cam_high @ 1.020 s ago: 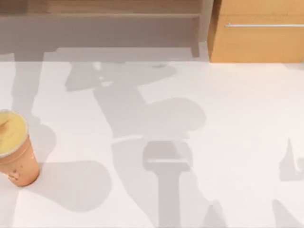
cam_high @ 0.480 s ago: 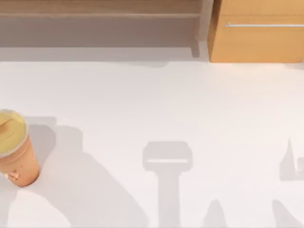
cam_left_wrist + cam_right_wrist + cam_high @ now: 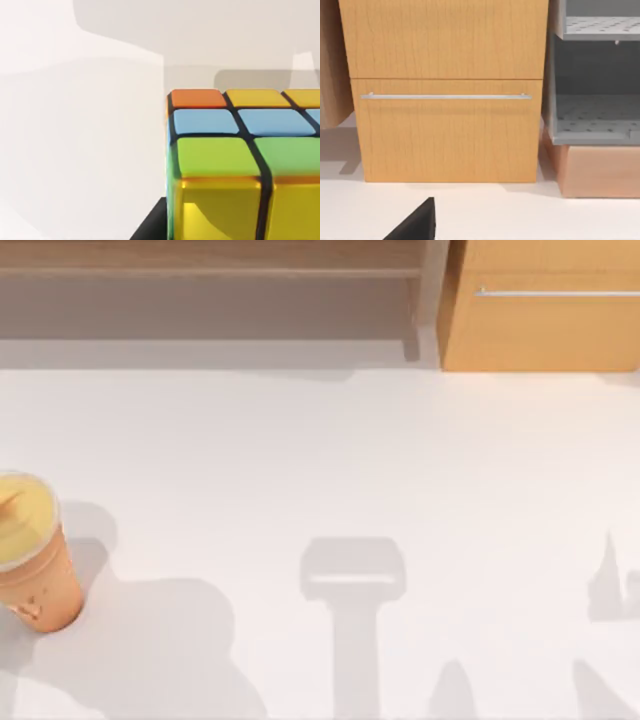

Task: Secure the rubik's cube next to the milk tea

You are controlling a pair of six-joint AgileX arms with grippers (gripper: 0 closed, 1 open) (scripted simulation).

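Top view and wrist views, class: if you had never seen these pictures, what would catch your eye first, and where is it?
First comes the rubik's cube, looming close in the left wrist view with orange, yellow, blue and green stickers on a dark grid. Next, the milk tea stands upright at the table's left edge in the top view. In the right wrist view, a wooden cabinet with a long metal handle faces the camera.

A plain black, flat-sided wedge of the left pincer, matte and unmarked; a similar black angular finger tip of the right pincer, sharp-edged, no markings visible.
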